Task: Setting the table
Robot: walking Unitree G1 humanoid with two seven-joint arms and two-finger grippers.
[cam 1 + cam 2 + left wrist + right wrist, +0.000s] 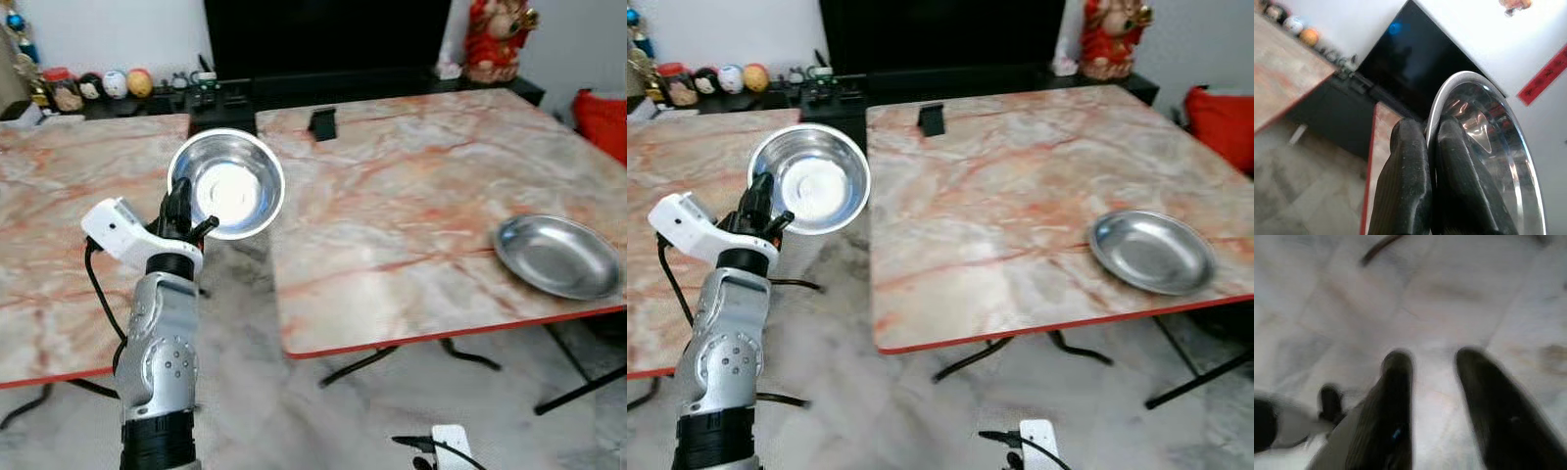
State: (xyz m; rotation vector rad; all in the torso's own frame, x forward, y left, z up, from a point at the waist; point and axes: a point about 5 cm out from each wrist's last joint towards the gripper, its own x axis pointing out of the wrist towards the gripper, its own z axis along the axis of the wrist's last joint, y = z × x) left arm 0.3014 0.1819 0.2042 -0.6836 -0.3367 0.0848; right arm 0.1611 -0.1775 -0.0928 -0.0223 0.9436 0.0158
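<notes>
Over the gap between your two marble tables, at about 10 o'clock in the head view, your left gripper (186, 217) holds a steel bowl (227, 183) up in the air, tilted so its shiny inside faces you. Its two black fingers (1405, 186) are clenched on the bowl's rim, one inside and one outside, as your left wrist view shows plainly. The bowl hangs clear of both tabletops, just off the near left corner of the right table (392, 215). At 3 o'clock on that table, near its front edge, a steel plate (556, 257) lies flat, well apart from the bowl. At 12 o'clock a small black stand (322, 123) sits near the table's far edge. Your right gripper (1435, 396) hangs low over the pale floor (1449, 293), its fingers spread apart and holding nothing; that view is blurred.
</notes>
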